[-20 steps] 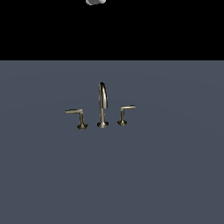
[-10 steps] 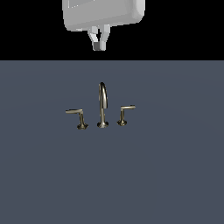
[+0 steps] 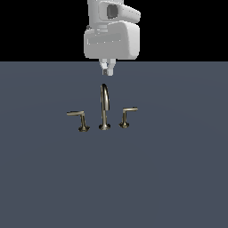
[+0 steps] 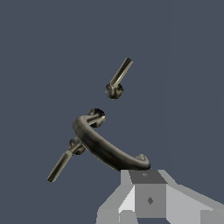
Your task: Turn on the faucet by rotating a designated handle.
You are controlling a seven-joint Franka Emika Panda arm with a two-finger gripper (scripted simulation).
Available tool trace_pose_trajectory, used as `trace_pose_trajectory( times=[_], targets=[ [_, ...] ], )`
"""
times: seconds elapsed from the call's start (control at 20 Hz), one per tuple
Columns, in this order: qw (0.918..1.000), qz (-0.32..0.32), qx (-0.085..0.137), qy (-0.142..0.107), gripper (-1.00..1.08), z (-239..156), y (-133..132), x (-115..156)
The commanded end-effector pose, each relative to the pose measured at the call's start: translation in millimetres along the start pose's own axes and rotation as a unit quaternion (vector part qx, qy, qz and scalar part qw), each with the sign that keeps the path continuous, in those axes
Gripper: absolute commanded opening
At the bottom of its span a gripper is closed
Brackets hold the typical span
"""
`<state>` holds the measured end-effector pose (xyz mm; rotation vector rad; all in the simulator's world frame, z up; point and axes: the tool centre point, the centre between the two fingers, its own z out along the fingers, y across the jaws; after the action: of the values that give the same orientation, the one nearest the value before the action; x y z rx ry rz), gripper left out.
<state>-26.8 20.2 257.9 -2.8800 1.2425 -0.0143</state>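
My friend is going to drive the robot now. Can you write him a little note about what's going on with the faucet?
Gripper: empty and touching nothing, hanging above the top of the spout. Its fingers look close together, but I can't tell for sure whether it is open or shut.
Faucet: standing on the grey floor, with a lever on each side of the spout.
The handle to turn is the shorter one with the upright stem, on the exterior view's right. The longer, slanted handle is on the exterior view's left.
Done: nothing turned yet.
Left: go down to the shorter handle and rotate it.
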Motion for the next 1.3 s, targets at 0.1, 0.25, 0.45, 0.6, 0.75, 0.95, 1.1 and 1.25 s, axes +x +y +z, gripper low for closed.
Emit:
trace_pose_trajectory(
  times=[0.1,0.25,0.45,0.6,0.75,0.95,1.1,1.25],
  targets=[
    [0.9988,0.05,-0.001,0.0,-1.0,29.3,-12.3,24.7],
    [0.9965,0.083,-0.002,0.0,-1.0,49.0,-19.0,42.1],
    [0.9917,0.129,-0.003,0.0,-1.0,75.6,-26.0,66.8],
    [0.9865,0.164,-0.004,0.0,-1.0,95.9,-29.8,86.2],
    [0.9804,0.197,-0.004,0.0,-1.0,115.4,-32.2,105.4],
    [0.9721,0.234,-0.005,0.0,-1.0,136.8,-33.3,127.0],
    [0.9666,0.256,-0.005,0.0,-1.0,149.3,-33.2,140.0],
    [0.9619,0.273,-0.005,-0.001,-1.0,158.8,-32.7,150.2]
  ],
)
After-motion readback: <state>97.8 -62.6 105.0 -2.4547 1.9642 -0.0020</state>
